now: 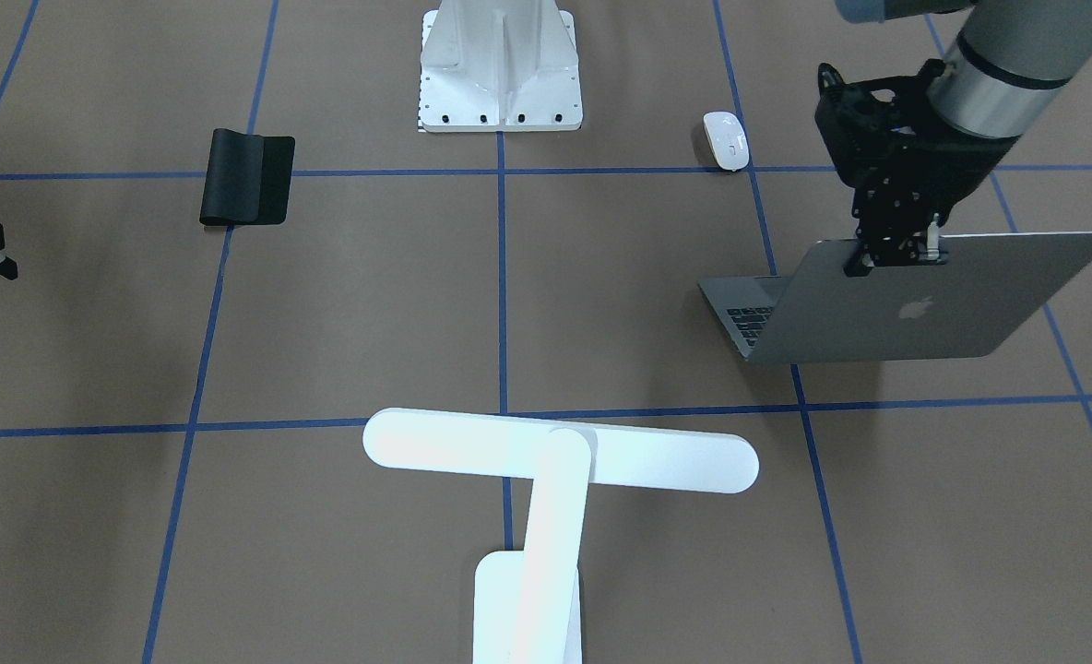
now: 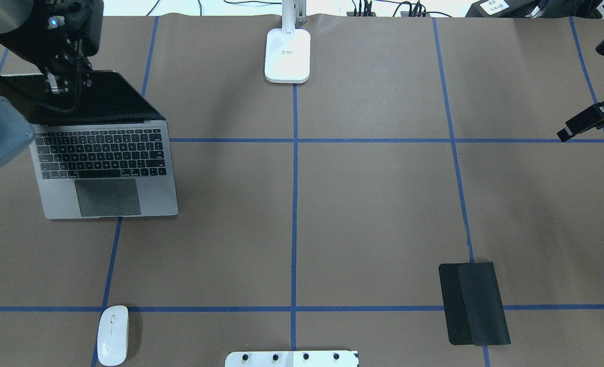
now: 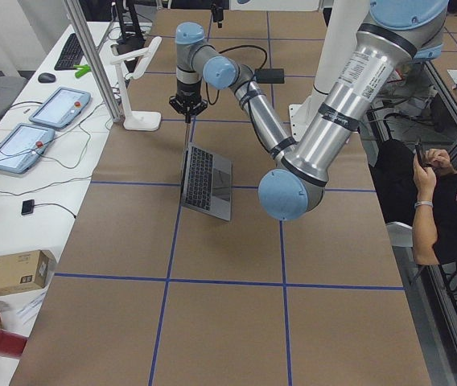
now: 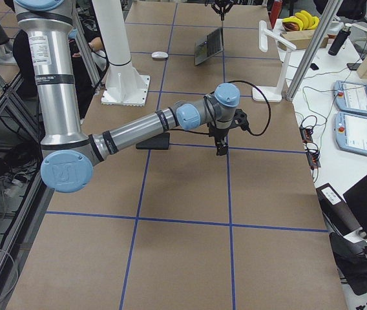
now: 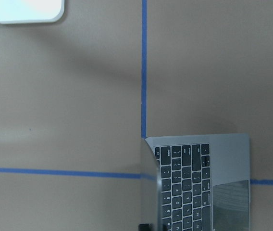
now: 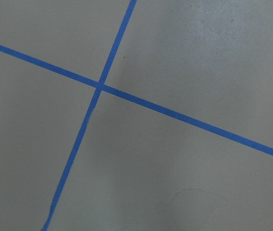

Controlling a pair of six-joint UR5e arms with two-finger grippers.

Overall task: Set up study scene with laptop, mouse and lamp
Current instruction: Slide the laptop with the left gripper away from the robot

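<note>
Left gripper (image 1: 892,254) is pointed down at 10 o'clock in overhead view, fingers clamped across the top edge of the laptop (image 1: 970,295) lid. Right gripper (image 4: 222,148) is held low at 3 o'clock, pointed down; opening not readable.

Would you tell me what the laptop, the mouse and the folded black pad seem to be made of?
The laptop looks like matte grey metal, given its even sheen. The mouse appears glossy white plastic, showing highlights. The black pad seems soft rubber or fabric: matte, folded over.
</note>
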